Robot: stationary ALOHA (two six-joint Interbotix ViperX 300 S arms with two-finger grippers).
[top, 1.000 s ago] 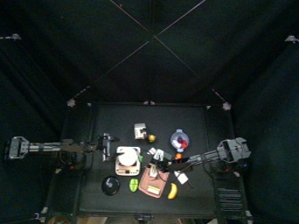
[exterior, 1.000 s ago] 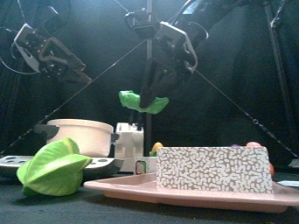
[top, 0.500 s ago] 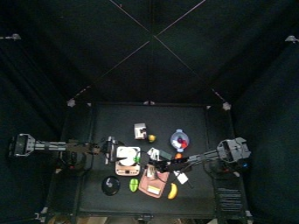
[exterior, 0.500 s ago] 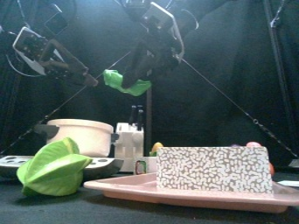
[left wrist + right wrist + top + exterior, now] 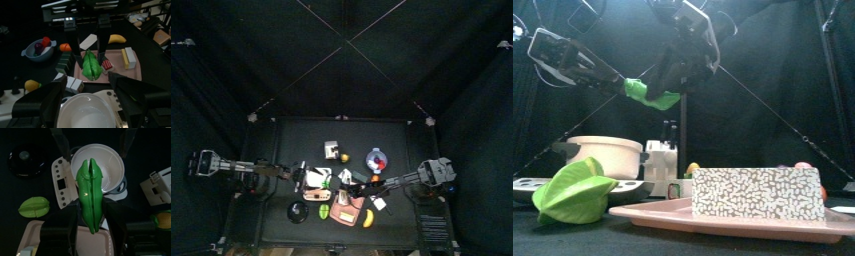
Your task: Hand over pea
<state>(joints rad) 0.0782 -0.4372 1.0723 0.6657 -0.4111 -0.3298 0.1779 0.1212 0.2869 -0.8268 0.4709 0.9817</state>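
Observation:
The pea, a long green pod, hangs in the air over the white bowl with my right gripper shut on it. In the front view the pea sticks out to the left below the right gripper. My left gripper is open and faces the pea end on, its jaws standing wide just short of the pod. From the front, the left gripper almost meets the pod's tip. From above, both grippers come together near the pea.
On the table's front edge sit a pink tray carrying a speckled box, a green leafy toy and the white bowl. A blue bowl, an orange fruit and white blocks lie farther back.
My right gripper has carried the pea to the left and a little higher. My left gripper has moved right until its open jaws reach the pod's tip.

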